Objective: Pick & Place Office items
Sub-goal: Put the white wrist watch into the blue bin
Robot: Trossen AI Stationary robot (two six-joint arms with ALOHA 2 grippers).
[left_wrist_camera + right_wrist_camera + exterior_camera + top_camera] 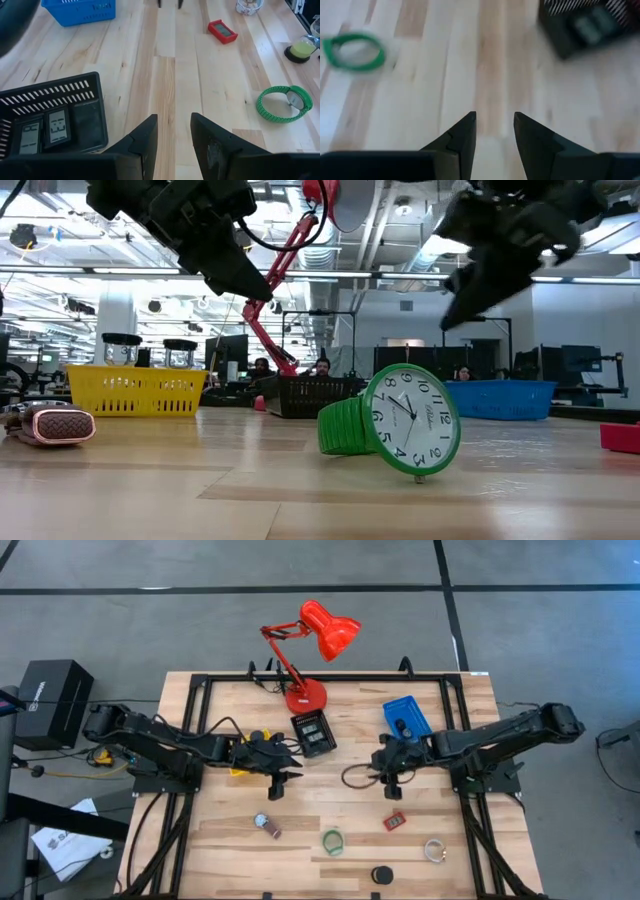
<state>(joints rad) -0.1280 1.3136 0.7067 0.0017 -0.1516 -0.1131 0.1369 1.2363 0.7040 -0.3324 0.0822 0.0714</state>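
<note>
- We take the black mesh tray (313, 733) as our landmark; it sits on the bench (220, 840) just in front of the red desk lamp (310, 650), with two small display pieces (42, 131) lying in it.
- Our left claw (285, 771) hovers just to the left of that tray, above the bench. Its fingers (145, 142) are a little apart, with a narrow gap, and hold nothing.
- Our right claw (385, 768) hovers to the right of the tray, near the blue tray (407, 718). Its fingers (462, 137) are also slightly parted and empty.
- The green wristwatch (332, 841) lies on the bench well in front of the black tray, toward the near edge; from table height it stands on its side with the dial facing us.
- The small red rectangular piece (394, 821) lies to the right of the watch, further from the tray.
- The black puck (382, 875) sits at the near edge, beyond the watch.
- The clear ring (434, 851) lies further right.
- A brown-strapped watch (267, 825) lies left of the green one.
- The yellow tray (135, 390) sits left of the black tray.
</note>
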